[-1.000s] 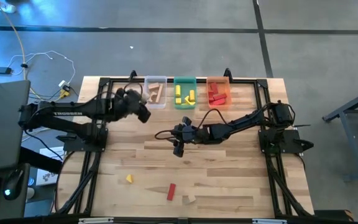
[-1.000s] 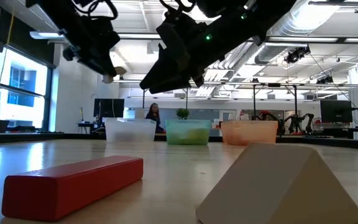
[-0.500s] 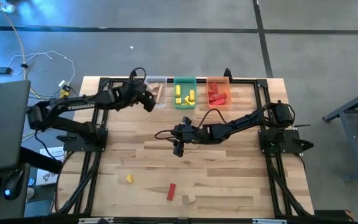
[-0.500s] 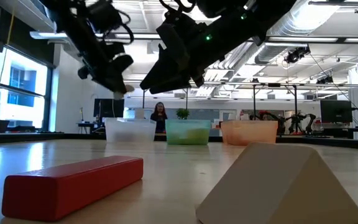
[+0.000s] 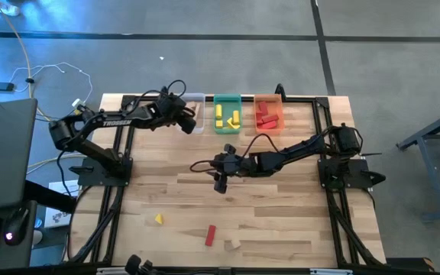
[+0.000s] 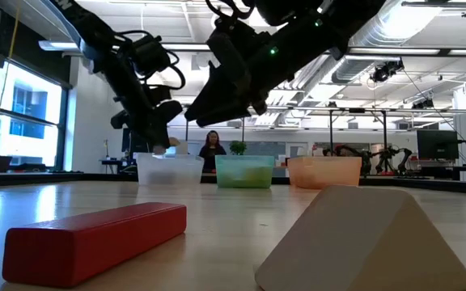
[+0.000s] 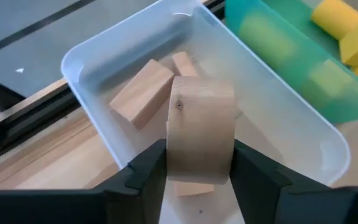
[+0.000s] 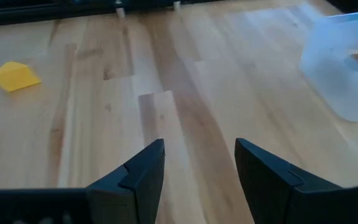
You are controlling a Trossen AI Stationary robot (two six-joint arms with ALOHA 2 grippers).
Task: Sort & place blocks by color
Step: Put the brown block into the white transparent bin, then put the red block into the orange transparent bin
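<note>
Three blocks lie loose near the front edge of the table (image 5: 281, 221): a red bar (image 5: 211, 235) beside a tan wedge (image 5: 234, 244), with a yellow wedge (image 5: 159, 219) a little farther back and to the left. In the low view the red bar (image 6: 95, 241) and the tan wedge (image 6: 366, 239) sit closest to the camera.

At mid-table the right gripper (image 5: 219, 182) hangs above bare wood, its fingers (image 8: 143, 174) partly open and holding nothing; its wrist view takes in the yellow wedge (image 8: 15, 75) well ahead on the planks.

Along the far edge stand three bins side by side. The clear bin (image 5: 195, 127) is on the left, the green bin (image 5: 227, 128) with yellow blocks (image 5: 233, 119) is in the middle, and the orange bin (image 5: 268, 99) with red blocks (image 5: 265, 118) is on the right.

The left gripper (image 5: 185, 120) reaches over the clear bin (image 7: 104, 56), its fingers (image 7: 145, 168) opening to release a tan block (image 7: 200, 134) into the bin. Two more tan blocks (image 7: 142, 93) rest on the bin's floor beneath it.

Beyond the table, a person (image 6: 213, 147) shows in the room behind the bins.
</note>
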